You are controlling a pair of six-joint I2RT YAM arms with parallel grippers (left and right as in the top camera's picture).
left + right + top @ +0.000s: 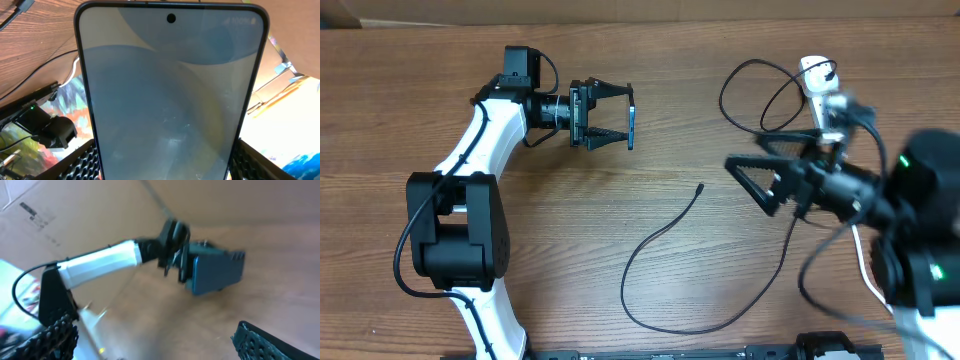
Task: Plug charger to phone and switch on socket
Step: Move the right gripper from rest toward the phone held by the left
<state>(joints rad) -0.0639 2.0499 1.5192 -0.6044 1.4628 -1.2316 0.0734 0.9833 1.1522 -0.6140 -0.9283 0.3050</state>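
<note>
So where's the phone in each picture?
Overhead: the phone is seen edge-on, upper middle, clamped in the left gripper.
Left wrist: the phone fills the middle of the picture, screen facing the camera.
Right wrist: the phone is the blurry blue slab right of centre.
Shared landmark: the left gripper holding it, seen in all three views.

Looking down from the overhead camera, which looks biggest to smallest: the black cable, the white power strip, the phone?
1. Black cable, sprawling widest.
2. White power strip, partly hidden under the right arm.
3. Phone, held edge-on, only a thin sliver.
Strip looks clearly bigger than phone.
</note>
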